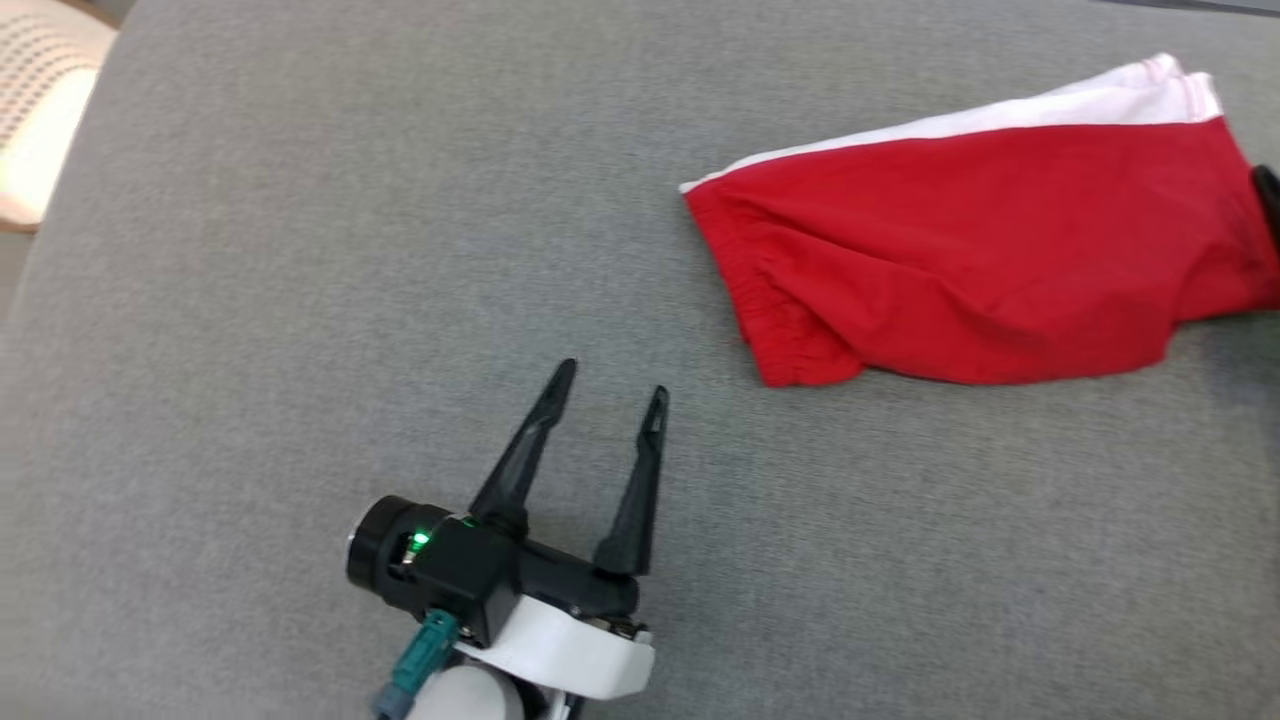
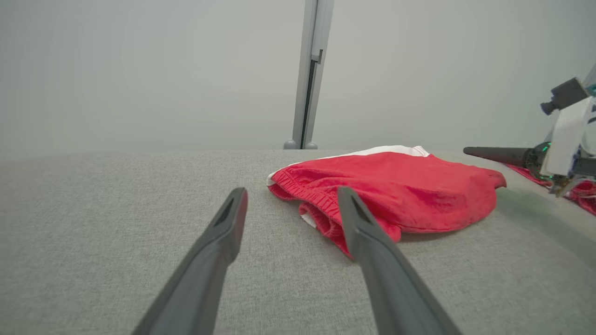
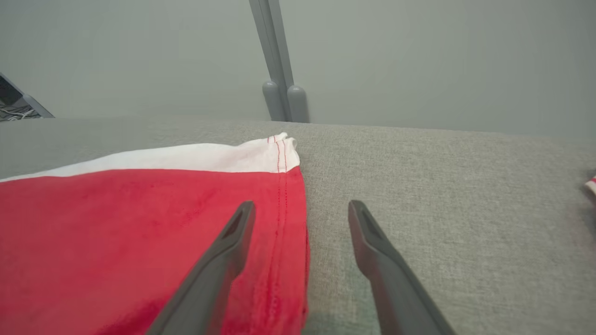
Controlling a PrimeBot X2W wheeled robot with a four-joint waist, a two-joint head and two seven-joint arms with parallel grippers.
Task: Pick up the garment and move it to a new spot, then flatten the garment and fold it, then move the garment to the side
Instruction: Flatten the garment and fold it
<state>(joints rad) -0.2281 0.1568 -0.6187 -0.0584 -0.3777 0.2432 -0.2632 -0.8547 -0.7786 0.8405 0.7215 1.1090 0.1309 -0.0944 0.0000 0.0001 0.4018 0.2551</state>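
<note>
Head view: red garment (image 1: 980,260) lies on grey surface (image 1: 300,300).

Lighting is bright, even and diffuse; its source cannot be made out. Shadows are soft. In the left wrist view the garment (image 2: 396,195) throws a thin, blurred shadow on the counter (image 2: 93,232) along its near edge, with a broader faint one to its right. In the head view, a pale perforated object (image 1: 40,110) in the upper left corner is overexposed and soft. Both wrist views show wide-angle lean in the wall post (image 3: 279,60). The dark fingers (image 3: 209,279) lose focus toward the bottom edge. No glare on the cloth.
</note>
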